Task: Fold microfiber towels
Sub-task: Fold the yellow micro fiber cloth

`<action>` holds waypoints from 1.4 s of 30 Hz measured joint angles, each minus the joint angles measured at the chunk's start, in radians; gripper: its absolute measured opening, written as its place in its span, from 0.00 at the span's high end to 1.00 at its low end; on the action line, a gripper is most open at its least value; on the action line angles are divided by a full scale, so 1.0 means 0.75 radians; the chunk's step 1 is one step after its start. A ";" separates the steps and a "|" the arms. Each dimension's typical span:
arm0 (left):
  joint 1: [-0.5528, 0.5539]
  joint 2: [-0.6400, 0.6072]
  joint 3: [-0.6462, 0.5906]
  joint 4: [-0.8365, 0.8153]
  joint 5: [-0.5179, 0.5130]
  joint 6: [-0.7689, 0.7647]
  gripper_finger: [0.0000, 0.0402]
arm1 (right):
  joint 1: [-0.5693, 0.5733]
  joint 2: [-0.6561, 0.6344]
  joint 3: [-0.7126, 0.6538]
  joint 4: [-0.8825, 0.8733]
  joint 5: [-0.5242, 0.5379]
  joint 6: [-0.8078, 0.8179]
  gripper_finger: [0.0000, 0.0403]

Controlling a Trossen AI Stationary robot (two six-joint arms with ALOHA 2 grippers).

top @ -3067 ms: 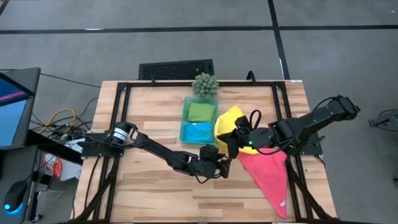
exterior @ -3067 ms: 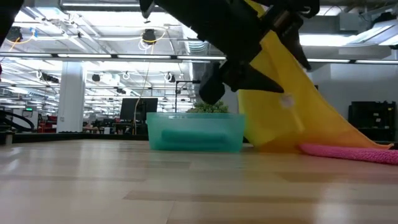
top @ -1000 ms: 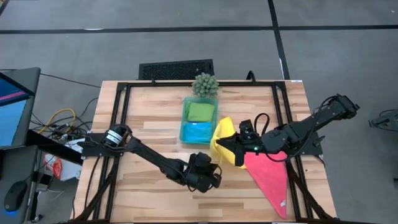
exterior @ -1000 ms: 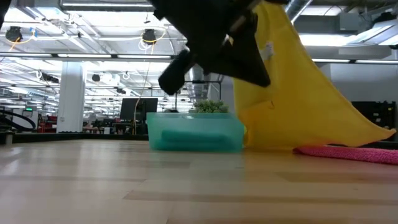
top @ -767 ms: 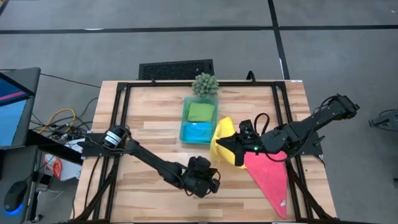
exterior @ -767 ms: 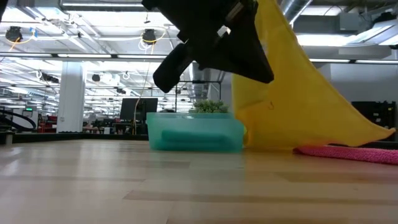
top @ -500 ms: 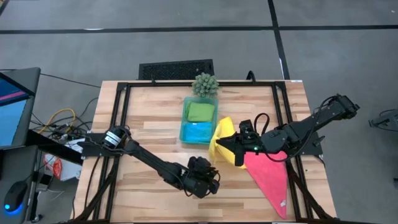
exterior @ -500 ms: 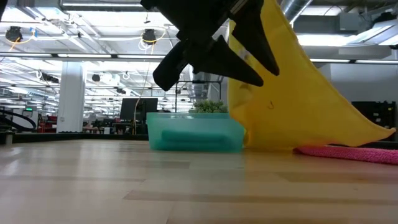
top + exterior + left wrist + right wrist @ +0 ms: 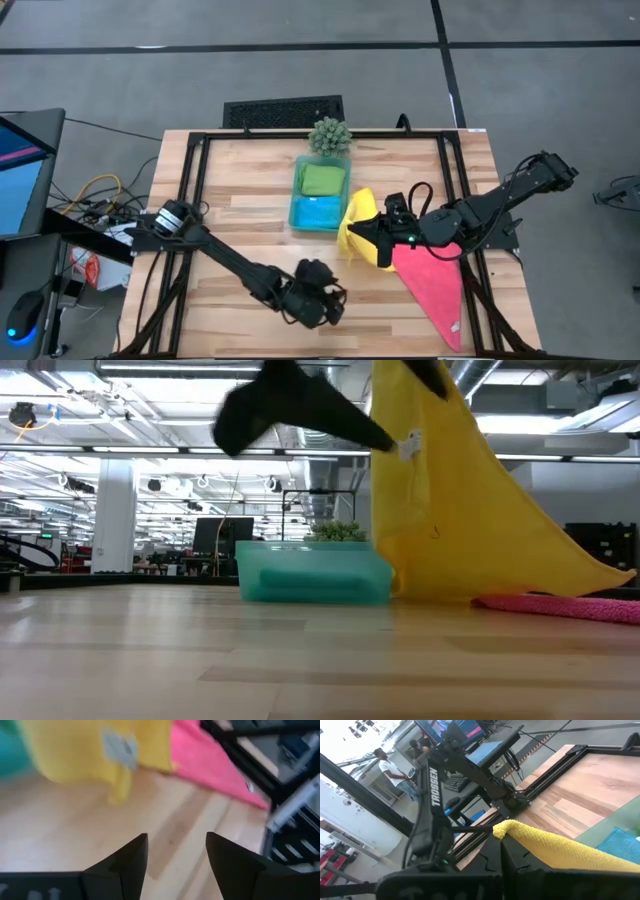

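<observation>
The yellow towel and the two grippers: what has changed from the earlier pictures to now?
The left gripper, still part open, drew back toward the table's front edge. The right gripper stays shut on the towel, holding it up. The pink towel and the teal tray have not moved.

A plain bright yellow towel (image 9: 362,226) with a small pale tag is seen beside a hot pink towel (image 9: 432,282). A translucent teal tray (image 9: 321,193) is filled with a lime green towel (image 9: 321,179) and a bright blue towel (image 9: 317,211). The plant (image 9: 330,136) is shown in spiky green. The table (image 9: 240,190) is made of light wood planks, framed in black. Both arms are dark.
</observation>
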 joint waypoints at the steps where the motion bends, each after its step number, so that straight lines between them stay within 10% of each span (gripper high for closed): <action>1: -0.009 -0.011 0.000 -0.046 -0.067 -0.010 0.52 | 0.000 0.000 0.000 0.000 0.000 -0.001 0.99; 42: 0.100 0.036 -0.002 0.023 -0.196 0.244 0.52 | -0.012 0.000 0.000 0.003 0.006 -0.022 0.98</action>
